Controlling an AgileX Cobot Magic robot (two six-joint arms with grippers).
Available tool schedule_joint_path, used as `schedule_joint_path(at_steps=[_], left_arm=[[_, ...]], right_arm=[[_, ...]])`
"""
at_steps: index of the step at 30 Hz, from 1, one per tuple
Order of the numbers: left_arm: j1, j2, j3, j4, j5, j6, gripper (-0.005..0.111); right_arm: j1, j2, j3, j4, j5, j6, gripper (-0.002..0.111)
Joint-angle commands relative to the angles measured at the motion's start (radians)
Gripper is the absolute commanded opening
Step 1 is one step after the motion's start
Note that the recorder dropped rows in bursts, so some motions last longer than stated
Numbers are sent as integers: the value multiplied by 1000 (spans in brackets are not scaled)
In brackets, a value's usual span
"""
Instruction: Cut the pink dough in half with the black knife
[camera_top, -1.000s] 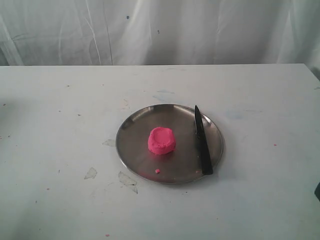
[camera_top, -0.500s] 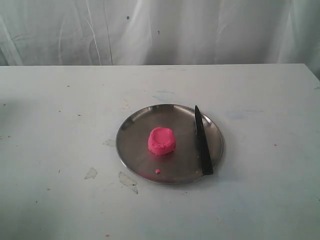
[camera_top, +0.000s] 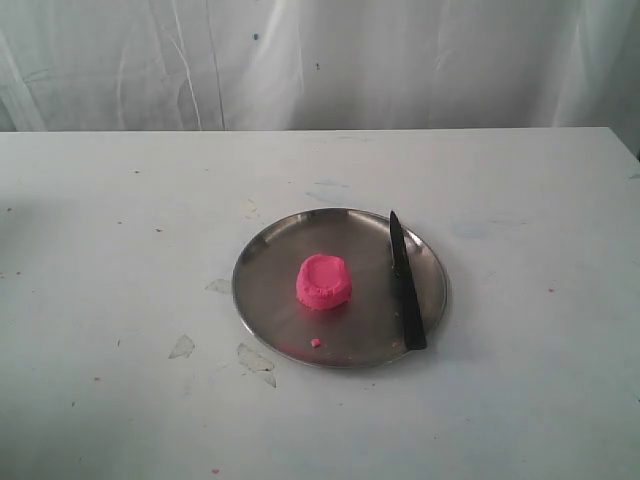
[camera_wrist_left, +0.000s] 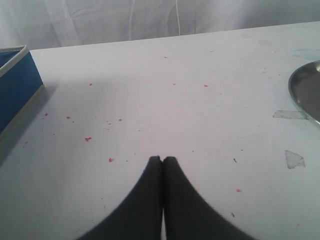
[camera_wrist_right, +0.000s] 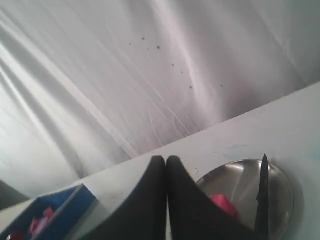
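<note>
The pink dough (camera_top: 323, 281) sits as one whole lump with a dented top near the middle of a round steel plate (camera_top: 262, 262) on the white table (camera_top: 120, 250). The black knife (camera_top: 405, 285) lies flat on the plate's right side in the exterior view, apart from the dough. Its pointed tip is towards the far rim and its handle end rests at the near rim. A tiny pink crumb (camera_top: 315, 342) lies on the plate close to the near edge, well short of the lump. The left gripper (camera_wrist_left: 162, 159) hangs over a bare stretch of table speckled with pink bits, its two dark fingers pressed tight together with nothing between them; a blue box (camera_wrist_left: 15, 85) stands off to one side of it. The right gripper (camera_wrist_right: 166, 159) is likewise closed tight on nothing, held above the table with the plate, dough and knife beyond it. White cloth (camera_top: 320, 60) hangs behind the table.
</note>
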Motion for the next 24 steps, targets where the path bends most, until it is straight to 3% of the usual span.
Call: schedule_joint_path(at_steps=[1, 7, 13, 18, 24], left_arm=[[3, -5, 4, -5, -1, -1, 0], [3, -5, 4, -5, -1, -1, 0], [3, -5, 4, -5, -1, -1, 0], [3, -5, 4, -5, -1, -1, 0], [3, -5, 4, -5, -1, -1, 0]], right_arm=[[-6, 74, -160, 108, 187, -310, 0], [-6, 251, -340, 173, 258, -657, 0], [-6, 329, -404, 145, 115, -903, 0], [-6, 393, -408, 140, -37, -1355, 0], [24, 483, -440, 217, -49, -1348, 0]])
